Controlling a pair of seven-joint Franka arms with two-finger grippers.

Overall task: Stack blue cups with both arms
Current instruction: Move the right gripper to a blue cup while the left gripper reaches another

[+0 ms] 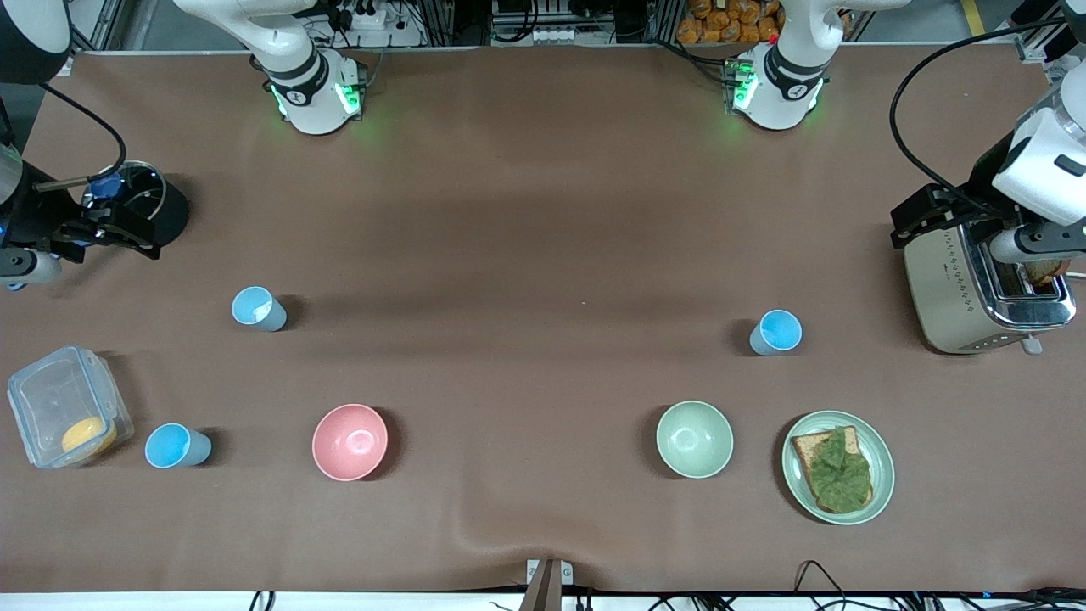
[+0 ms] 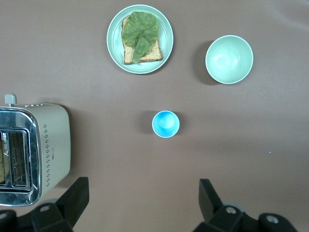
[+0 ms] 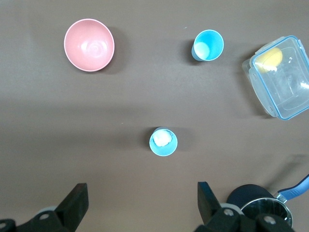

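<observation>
Three blue cups stand upright and apart on the brown table. One [image 1: 775, 332] is toward the left arm's end; it also shows in the left wrist view [image 2: 165, 123]. Two are toward the right arm's end: one [image 1: 260, 309] [image 3: 163, 141] with something white inside, and one [image 1: 176, 446] [image 3: 208, 45] nearer the front camera. My left gripper [image 2: 143, 193] is open and empty, high over bare table between its base and its cup. My right gripper [image 3: 142, 195] is open and empty, high over bare table short of the cup with the white thing. Both hands show in the front view.
A pink bowl [image 1: 349, 441] and a pale green bowl [image 1: 694, 439] stand near the front edge. A plate with toast and lettuce [image 1: 838, 467] and a toaster [image 1: 984, 288] are at the left arm's end. A clear box [image 1: 64, 416] and a black pot [image 1: 140, 204] are at the right arm's end.
</observation>
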